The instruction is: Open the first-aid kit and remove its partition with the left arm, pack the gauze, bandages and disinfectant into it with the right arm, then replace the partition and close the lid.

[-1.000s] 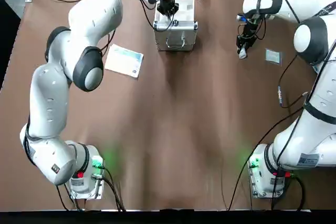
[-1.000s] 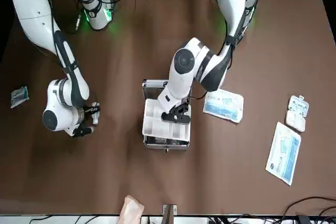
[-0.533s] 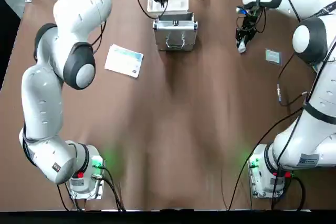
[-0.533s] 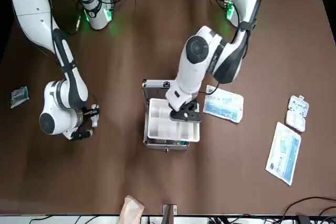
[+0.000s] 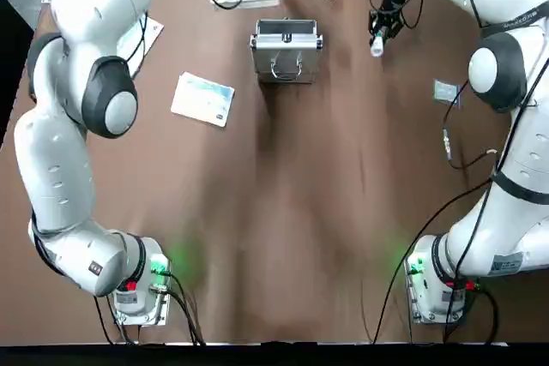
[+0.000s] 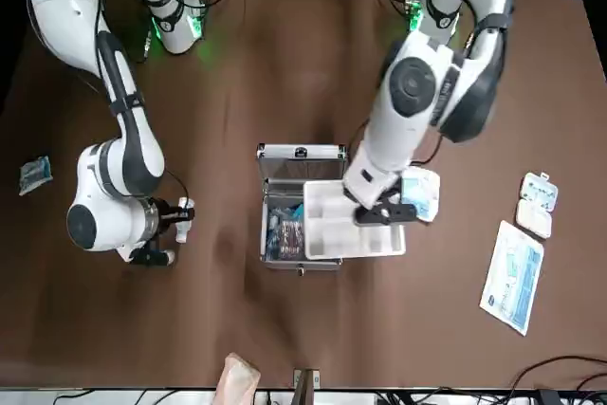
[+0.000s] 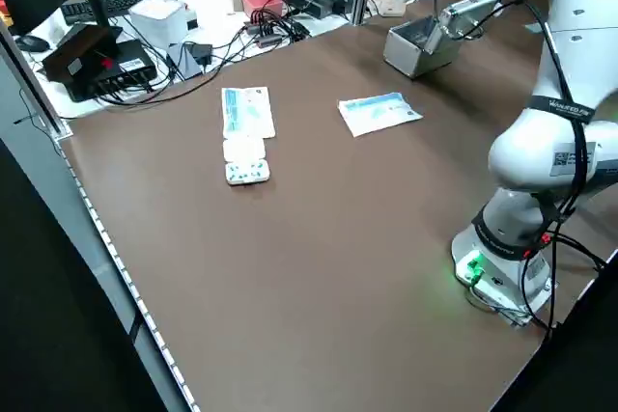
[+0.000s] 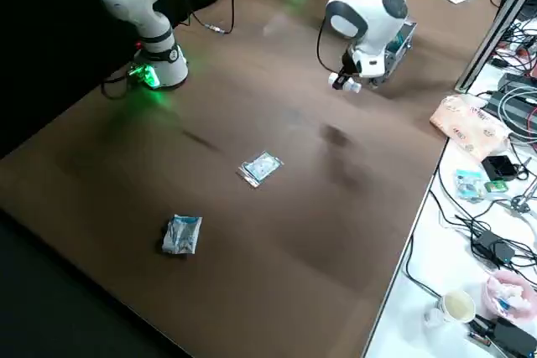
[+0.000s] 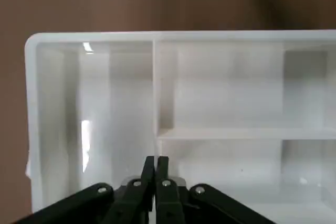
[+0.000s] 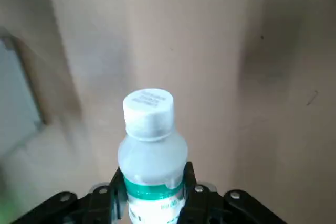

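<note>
The first-aid kit [image 5: 286, 51] [image 6: 285, 258] stands open at the table's far middle, its lid [image 6: 302, 163] raised on the side facing the robot; blue packets lie inside. My left gripper [image 6: 379, 214] [image 9: 156, 167] is shut on the inner divider of the white partition [image 6: 341, 230] [image 9: 220, 82], held in the air beside the case, on the robot's left of it. My right gripper [image 5: 378, 30] [image 10: 152, 182] is shut on the disinfectant [image 10: 151, 140] [image 6: 184, 206] [image 8: 342, 83], above the table to the case's right. A small packet [image 5: 445, 92] [image 6: 34, 173] lies farther right.
A blue-white flat pack [image 5: 203, 99] [image 7: 379, 111] lies left of the case. Another flat pack [image 6: 514, 277] and a small white box [image 6: 537, 204] sit near the left edge. Two packets [image 8: 260, 168] [image 8: 182, 234] lie on the right half. Cables and clutter line the far edge.
My left gripper has lifted the partition out of the case and carried it to the robot's left. My right gripper has moved the disinfectant farther from its base and closer to the case.
</note>
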You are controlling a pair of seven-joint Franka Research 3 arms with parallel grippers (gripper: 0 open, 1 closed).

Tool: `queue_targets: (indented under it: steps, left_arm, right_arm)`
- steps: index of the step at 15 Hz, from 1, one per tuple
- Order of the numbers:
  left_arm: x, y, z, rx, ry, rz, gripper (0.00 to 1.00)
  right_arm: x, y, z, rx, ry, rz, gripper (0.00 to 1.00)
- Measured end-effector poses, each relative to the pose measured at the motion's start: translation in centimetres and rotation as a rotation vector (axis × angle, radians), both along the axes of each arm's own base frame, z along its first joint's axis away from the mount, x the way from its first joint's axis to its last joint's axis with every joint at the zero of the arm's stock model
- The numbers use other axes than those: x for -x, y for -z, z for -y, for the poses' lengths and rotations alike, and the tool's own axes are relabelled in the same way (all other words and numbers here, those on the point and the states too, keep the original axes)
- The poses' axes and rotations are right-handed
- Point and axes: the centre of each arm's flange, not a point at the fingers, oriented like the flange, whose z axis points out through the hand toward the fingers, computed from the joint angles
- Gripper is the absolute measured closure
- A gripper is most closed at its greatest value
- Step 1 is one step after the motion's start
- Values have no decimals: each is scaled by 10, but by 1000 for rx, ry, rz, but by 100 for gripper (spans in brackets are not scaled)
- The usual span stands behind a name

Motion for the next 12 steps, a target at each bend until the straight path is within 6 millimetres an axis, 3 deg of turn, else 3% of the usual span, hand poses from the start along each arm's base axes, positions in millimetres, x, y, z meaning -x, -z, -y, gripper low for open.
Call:
queue_targets:
  steps: [4, 5, 9, 12]
  left_arm:
    - [-21, -3, -62, -36, -37, -53, 96]
    - [-34, 1, -96, -44, -37, -66, 96]
    - [-57, 15, -176, -56, -24, -98, 96]
    - [-67, 25, -214, -54, -31, -97, 96]
  right_arm:
    - [-12, -32, -23, -27, 83, 42, 56]
    - [-11, -37, -38, -49, 100, 37, 56]
    - [-13, -58, -70, -55, 137, 62, 56]
    - [-13, -75, -90, -58, 161, 82, 56]
